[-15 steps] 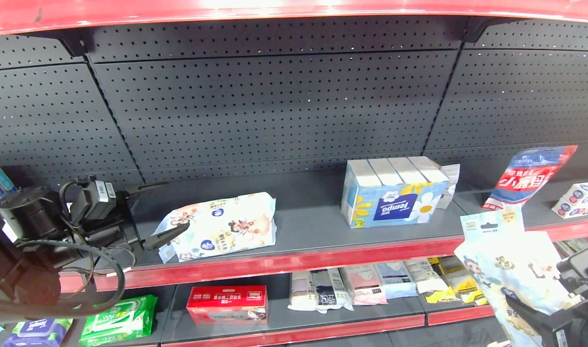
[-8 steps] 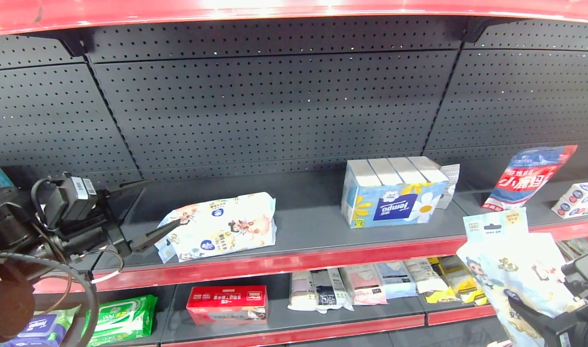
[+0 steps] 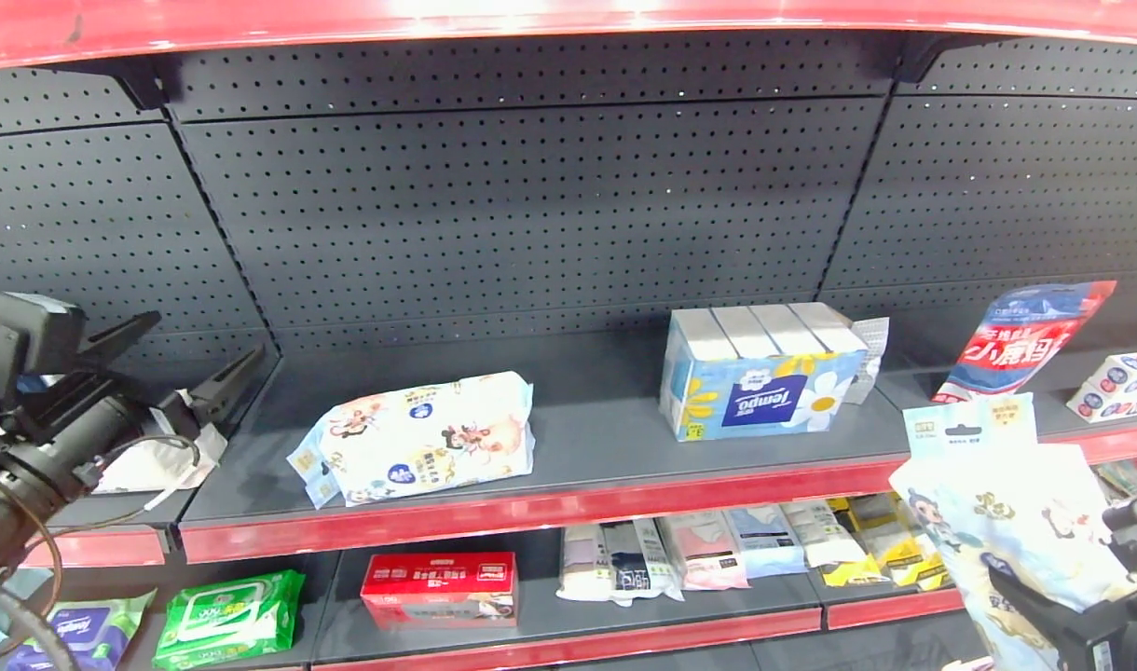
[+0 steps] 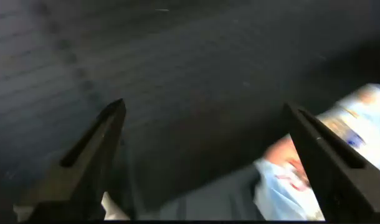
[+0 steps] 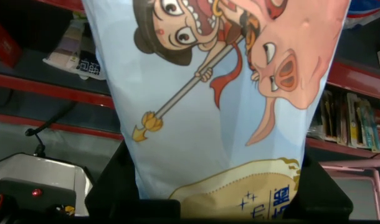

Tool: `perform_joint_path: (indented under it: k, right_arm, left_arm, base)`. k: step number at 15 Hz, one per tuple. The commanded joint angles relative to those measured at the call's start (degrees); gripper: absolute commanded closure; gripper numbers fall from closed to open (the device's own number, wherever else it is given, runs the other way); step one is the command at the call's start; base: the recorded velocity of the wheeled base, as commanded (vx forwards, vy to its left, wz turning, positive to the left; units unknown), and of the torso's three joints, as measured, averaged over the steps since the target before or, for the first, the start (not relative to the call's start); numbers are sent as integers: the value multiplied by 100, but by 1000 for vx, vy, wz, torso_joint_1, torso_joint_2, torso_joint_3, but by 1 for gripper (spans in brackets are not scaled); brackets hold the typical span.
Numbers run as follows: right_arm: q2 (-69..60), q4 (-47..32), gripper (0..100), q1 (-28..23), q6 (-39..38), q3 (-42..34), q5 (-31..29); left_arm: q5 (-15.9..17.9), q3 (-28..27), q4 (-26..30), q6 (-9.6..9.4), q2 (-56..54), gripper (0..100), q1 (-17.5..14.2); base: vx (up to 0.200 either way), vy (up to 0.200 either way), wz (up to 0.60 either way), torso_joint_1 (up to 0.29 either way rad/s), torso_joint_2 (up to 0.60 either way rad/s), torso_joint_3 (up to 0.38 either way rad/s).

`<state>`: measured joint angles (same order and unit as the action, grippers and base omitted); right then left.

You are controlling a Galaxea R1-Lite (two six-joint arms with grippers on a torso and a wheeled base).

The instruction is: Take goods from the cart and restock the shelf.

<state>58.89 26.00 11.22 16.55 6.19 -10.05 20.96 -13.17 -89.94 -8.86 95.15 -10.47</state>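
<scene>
In the head view, the left claw (image 3: 210, 335) is seen at the left end of the shelf (image 3: 606, 410), spread wide with nothing held between its fingers. A flat printed pack (image 3: 419, 438) lies on the shelf board to the claw's right, apart from it. A tissue box (image 3: 764, 373) stands farther right, and a red pouch (image 3: 1034, 340) is leaned against the back panel beyond it. A red box (image 3: 438, 578) is seen on the shelf below.

The same wide gap is shown from behind in the left wrist view, with the perforated back panel between the fingers and a blurred corner of the pack beside one of them.

The cartoon bag (image 3: 1006, 522) is held upright in front of the shelf's right end, off the board, by the right claw (image 3: 1044, 606). Only the bag's upper part and hang tab are clear there. In the right wrist view, the claw is seen clamped on the bag's lower end, one finger on each side.
</scene>
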Motion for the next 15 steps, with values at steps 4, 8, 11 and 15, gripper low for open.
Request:
perform_joint_path:
  k: [4,8,11,15]
  right_arm:
    - [-563,1,100,3,6,-48,20]
    - [-1082,-25,100,12,32,14,11]
    - [-1363,-34,100,3,217,409,-59]
    - [-1398,-34,100,3,269,646,-24]
  left_arm:
    - [-215,1317,785,394,-1930,0,291]
    - [401,376,4055,412,-4030,0,898]
    - [488,-960,8449,491,-6025,0,986]
    - [-795,-889,8836,429,-6650,0,871]
  base:
    - [0,0,0,0,0,0]
    - [0,0,0,0,0,0]
    - [0,0,0,0,0,0]
    - [0,0,0,0,0,0]
